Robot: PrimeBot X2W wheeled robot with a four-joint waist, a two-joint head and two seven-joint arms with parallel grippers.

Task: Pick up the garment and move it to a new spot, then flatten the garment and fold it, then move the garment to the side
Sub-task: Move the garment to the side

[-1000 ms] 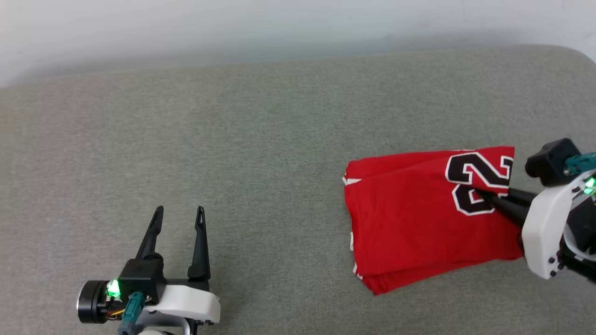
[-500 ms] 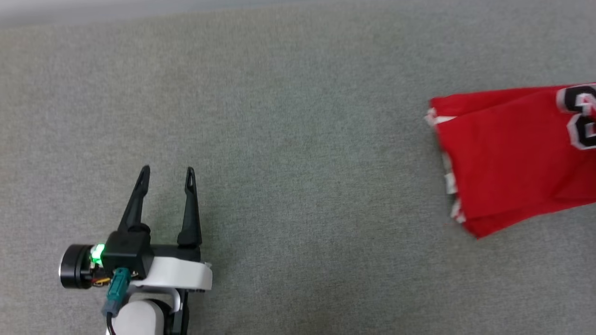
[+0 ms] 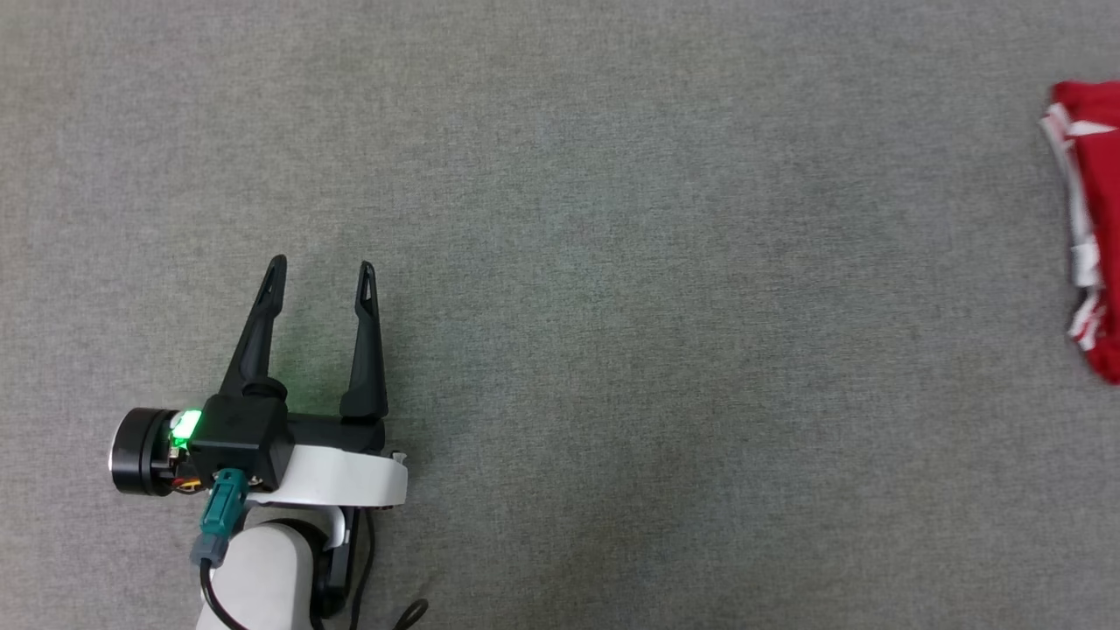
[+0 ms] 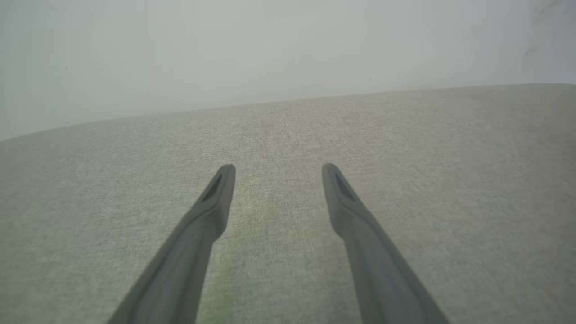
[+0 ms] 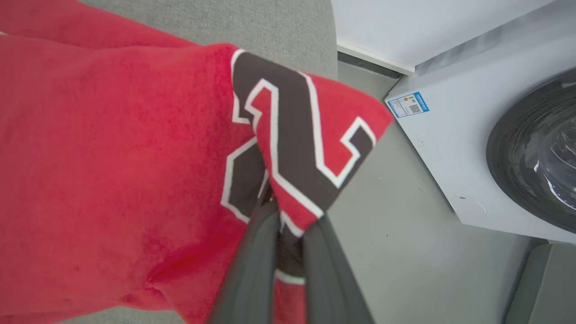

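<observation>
The jersey (image 5: 112,157), a black-and-white "2" showing, is being pinched by the right gripper (image 5: 290,227) at the right edge of the cushion (image 3: 612,219), near a washer (image 5: 450,148) whose blue label (image 5: 408,104) is unreadable. The left gripper (image 3: 322,276) is being held spread.

A grey woven-fabric counter (image 3: 612,262) meets a plain pale wall (image 4: 270,45). Beside it, on grey floor (image 5: 405,247), stands a white washing machine (image 5: 450,157), apparently front-loading.
</observation>
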